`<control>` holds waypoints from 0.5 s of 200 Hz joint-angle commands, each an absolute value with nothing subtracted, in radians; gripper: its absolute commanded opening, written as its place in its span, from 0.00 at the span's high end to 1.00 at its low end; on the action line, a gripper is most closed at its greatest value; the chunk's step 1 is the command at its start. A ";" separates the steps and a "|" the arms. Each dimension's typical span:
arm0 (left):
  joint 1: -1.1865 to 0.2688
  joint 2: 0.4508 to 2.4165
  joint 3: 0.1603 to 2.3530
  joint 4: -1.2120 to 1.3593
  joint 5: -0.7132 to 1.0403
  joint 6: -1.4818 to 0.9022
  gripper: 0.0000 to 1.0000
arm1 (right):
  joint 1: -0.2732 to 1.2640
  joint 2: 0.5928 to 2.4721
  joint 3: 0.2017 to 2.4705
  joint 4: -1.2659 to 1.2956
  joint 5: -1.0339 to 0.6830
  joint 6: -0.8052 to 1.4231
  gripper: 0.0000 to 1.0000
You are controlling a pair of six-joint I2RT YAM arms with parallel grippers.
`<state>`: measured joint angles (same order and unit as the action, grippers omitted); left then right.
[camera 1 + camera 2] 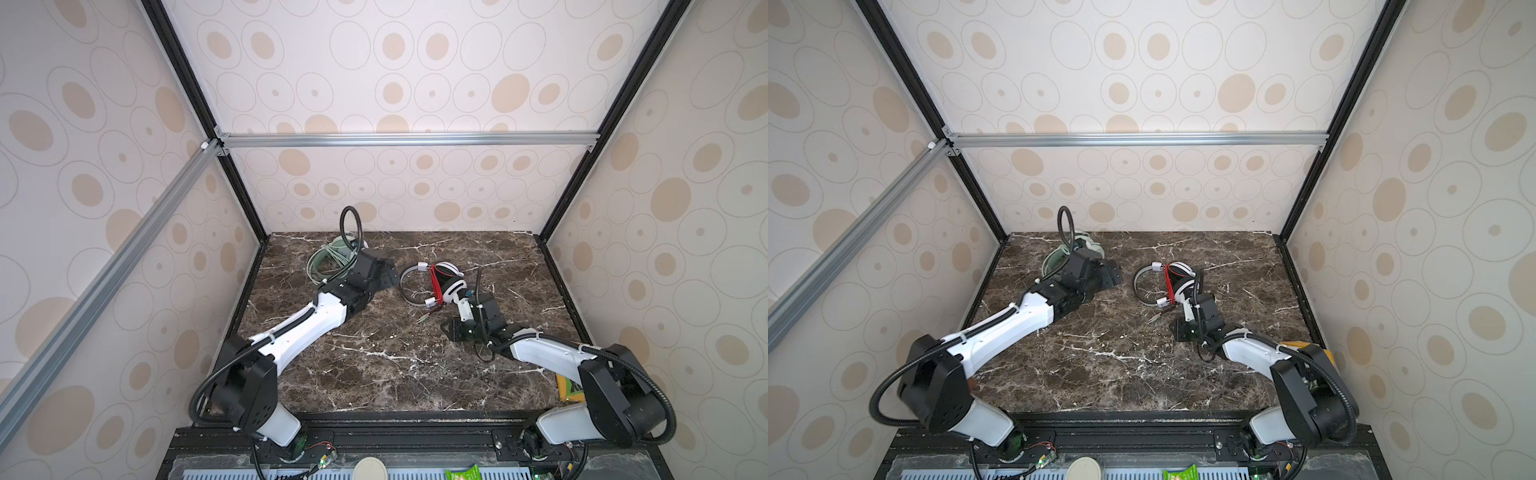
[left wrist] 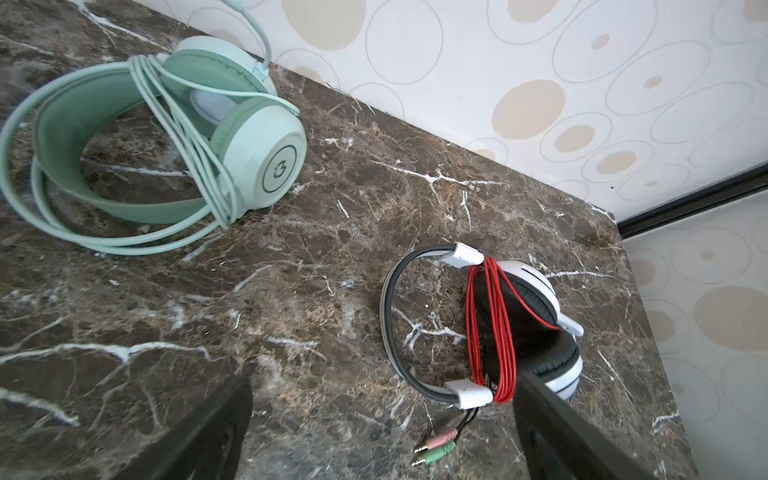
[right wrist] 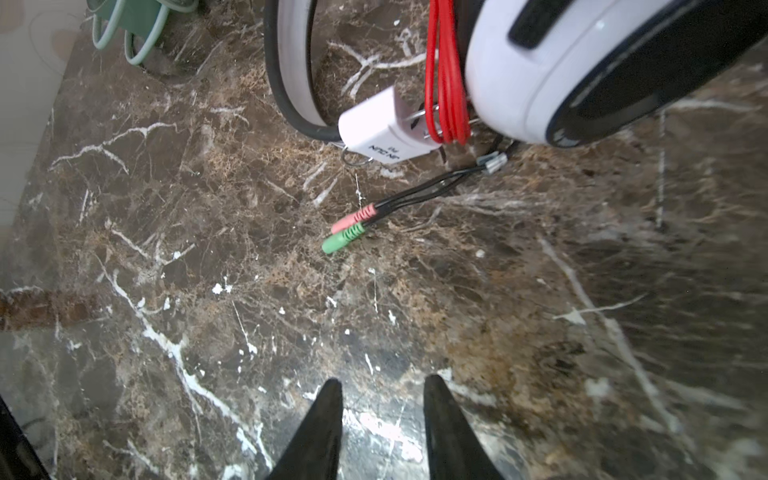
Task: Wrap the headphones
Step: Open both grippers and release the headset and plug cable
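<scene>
Dark brown marble veined with white forms the worktop (image 1: 374, 374), boxed in by walls (image 1: 415, 83) papered with beige ovals. In both top views the mint-green headset (image 1: 328, 259) lies at the upper left of the worktop, close to the back wall and partly hidden behind my left arm. Its pale green cable (image 2: 183, 137) is looped several times across the headband beside the ear cups, and a slack loop trails on the marble around the band. My left fingers (image 2: 195, 436) hover between the two headsets, just right of the mint-green one. They are spread wide with nothing between them.

The white-and-black headset (image 1: 451, 286) lies on its side right of centre in both top views, its silver headband arching toward the left. Its red cable (image 2: 490, 328) is wound in a tight bundle from one white slider end to the other, beside the ear cups. A short black tail leaves the bundle and ends in pink and green plugs (image 3: 349, 230), which lie loose on the marble. My right fingers (image 3: 322, 428) sit low over the worktop, near the plugs but not touching them. They stand partly apart and grip nothing.
</scene>
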<state>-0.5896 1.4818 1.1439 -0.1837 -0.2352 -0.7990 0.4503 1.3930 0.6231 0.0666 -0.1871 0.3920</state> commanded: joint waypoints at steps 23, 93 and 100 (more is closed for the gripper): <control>-0.588 1.190 0.916 -0.085 -0.294 -0.760 0.02 | 0.432 1.129 0.520 0.051 0.026 0.361 0.61; -0.583 0.789 0.530 0.200 -0.363 -0.587 0.02 | 0.408 0.719 0.341 0.089 0.357 0.346 0.61; -0.583 0.755 0.487 0.260 -0.386 -0.546 0.02 | 0.406 0.706 0.338 0.090 0.366 0.336 0.61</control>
